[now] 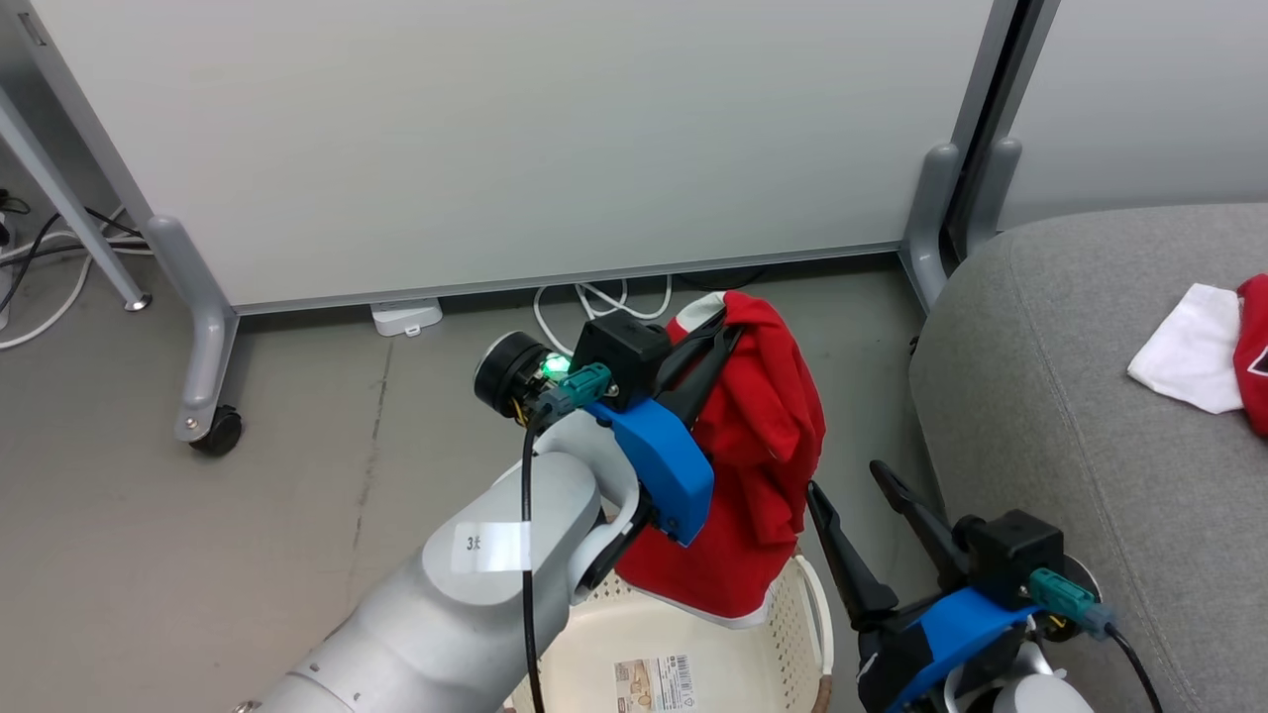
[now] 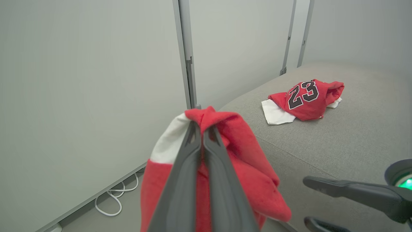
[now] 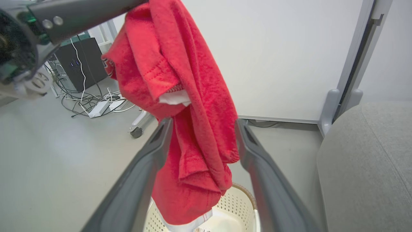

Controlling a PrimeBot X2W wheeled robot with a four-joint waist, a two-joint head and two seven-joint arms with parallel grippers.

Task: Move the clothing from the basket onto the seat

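Above the basket [image 1: 788,619], left gripper [image 1: 723,337] clamps the hanging red garment [image 1: 763,436]; seat [image 1: 1090,416] lies rightward; right gripper [image 1: 844,475], spread and empty, sits nearer.

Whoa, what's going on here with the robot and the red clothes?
The robot's left gripper is shut on a red garment, holding it up over the cream basket. Its right gripper is open beside it, gripping nothing. On the grey seat a red jersey numbered 23 and a piece of white fabric already lie, so this garment looks headed there next.
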